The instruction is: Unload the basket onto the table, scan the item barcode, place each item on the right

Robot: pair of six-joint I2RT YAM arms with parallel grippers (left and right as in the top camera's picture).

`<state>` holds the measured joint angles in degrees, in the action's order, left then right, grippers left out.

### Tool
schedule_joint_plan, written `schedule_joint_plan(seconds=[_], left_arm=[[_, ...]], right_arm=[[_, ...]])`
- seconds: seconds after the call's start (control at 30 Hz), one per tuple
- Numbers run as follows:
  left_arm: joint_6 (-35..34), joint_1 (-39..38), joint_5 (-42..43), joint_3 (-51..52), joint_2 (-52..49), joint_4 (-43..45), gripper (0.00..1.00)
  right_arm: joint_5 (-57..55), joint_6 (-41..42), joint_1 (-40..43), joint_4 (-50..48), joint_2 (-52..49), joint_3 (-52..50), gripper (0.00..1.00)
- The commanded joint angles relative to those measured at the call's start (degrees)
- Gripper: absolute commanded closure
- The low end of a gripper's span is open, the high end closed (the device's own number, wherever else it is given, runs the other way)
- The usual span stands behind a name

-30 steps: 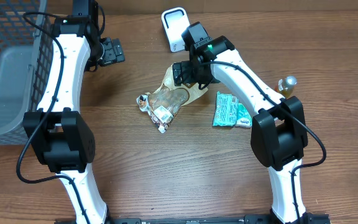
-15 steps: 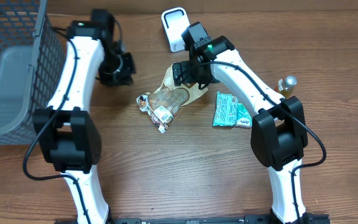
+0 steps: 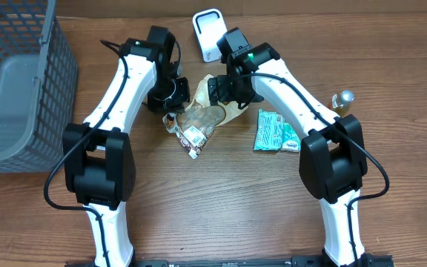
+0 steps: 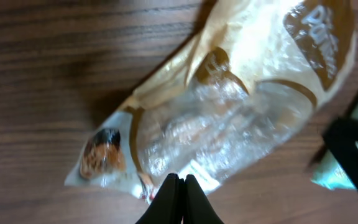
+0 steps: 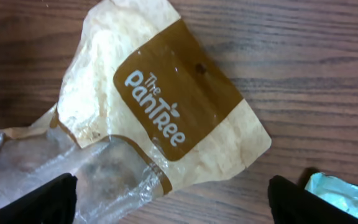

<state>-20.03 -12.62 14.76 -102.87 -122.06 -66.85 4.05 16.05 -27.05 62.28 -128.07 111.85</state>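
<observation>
Brown wooden desk (image 3: 236, 215) — tan-and-clear crinkled plastic snack bag (image 3: 202, 117) lying flat at centre; left fingers (image 4: 166, 202) pressed closed over its clear end; right fingers (image 5: 42, 199) spread wide above its tan end.

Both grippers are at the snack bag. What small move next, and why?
Probably lower the right gripper and close it on the brown-labelled end of the snack bag: its fingers stand open either side of it, gripping nothing. The left gripper is shut, empty, at the clear end, and the bag lies flat on the table.
</observation>
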Motion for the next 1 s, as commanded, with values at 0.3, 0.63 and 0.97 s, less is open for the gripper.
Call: schedule_joint_plan(seconds=[0.3,0.63,0.97], left_arm=[[-1.38,0.35,-1.05,10.1,0.17,8.68,0.96],[-1.36,0.37,-3.34,13.16,0.17,10.67,0.96],[-1.11,0.37,-4.9,13.16,0.17,10.8,0.96]], right_arm=[[10.58,-6.16,2.71,-2.62,-1.95,-0.92,0.09],[14.88,-7.98,2.69,-5.7,-4.7,-0.96,0.14],[17.42,-9.09,2.38,-6.75,-6.49,-1.29,0.08]])
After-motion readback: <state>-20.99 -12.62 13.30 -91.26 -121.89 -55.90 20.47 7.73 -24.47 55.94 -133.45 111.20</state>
